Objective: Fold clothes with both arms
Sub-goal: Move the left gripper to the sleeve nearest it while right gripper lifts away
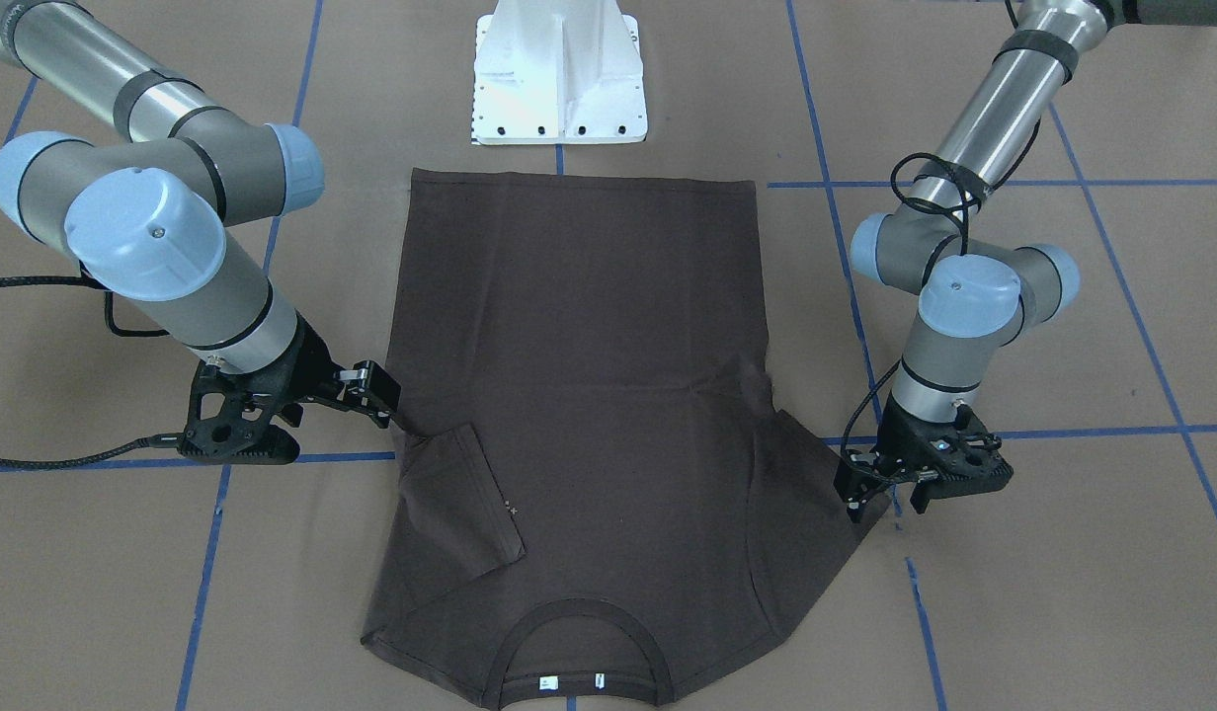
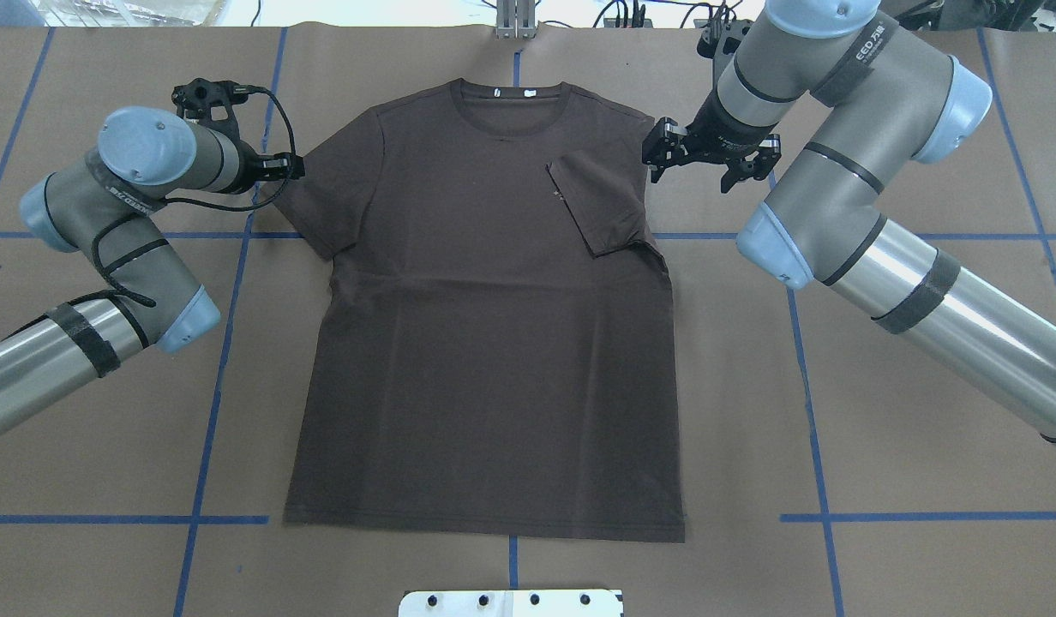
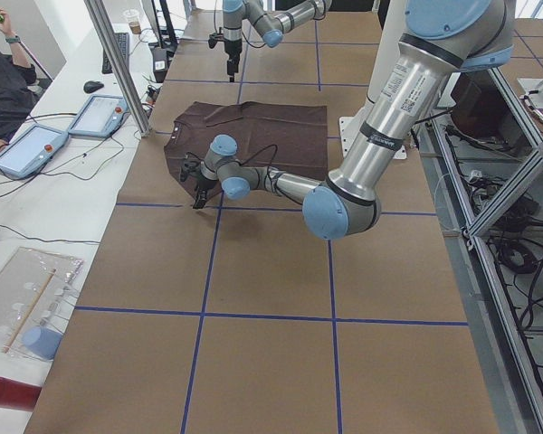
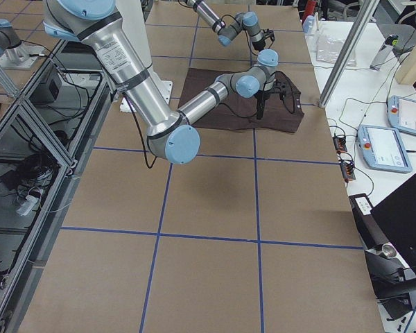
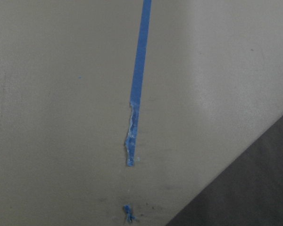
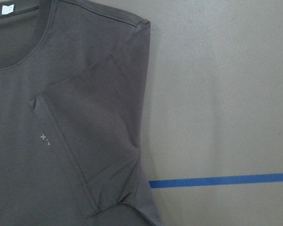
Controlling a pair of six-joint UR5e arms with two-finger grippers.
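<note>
The dark brown T-shirt [image 2: 485, 343] lies flat on the brown paper, collar [image 2: 511, 107] away from the robot's base. Its right sleeve [image 2: 601, 201] is folded inward onto the chest, also seen in the right wrist view [image 6: 94, 141]. My right gripper [image 2: 695, 167] hovers open just outside that shoulder, holding nothing. The other sleeve [image 2: 322, 197] lies spread out. My left gripper [image 1: 882, 499] stands open at that sleeve's outer edge, fingers pointing down, with one fingertip [image 1: 851, 502] at the hem. The left wrist view shows only a corner of the shirt [image 5: 254, 188].
The white mounting pedestal [image 1: 559, 79] stands by the shirt's hem. Blue tape lines [image 2: 219, 343] cross the paper. A person [image 3: 4, 90] and teach pendants [image 3: 27, 149] are at a side bench beyond the table edge.
</note>
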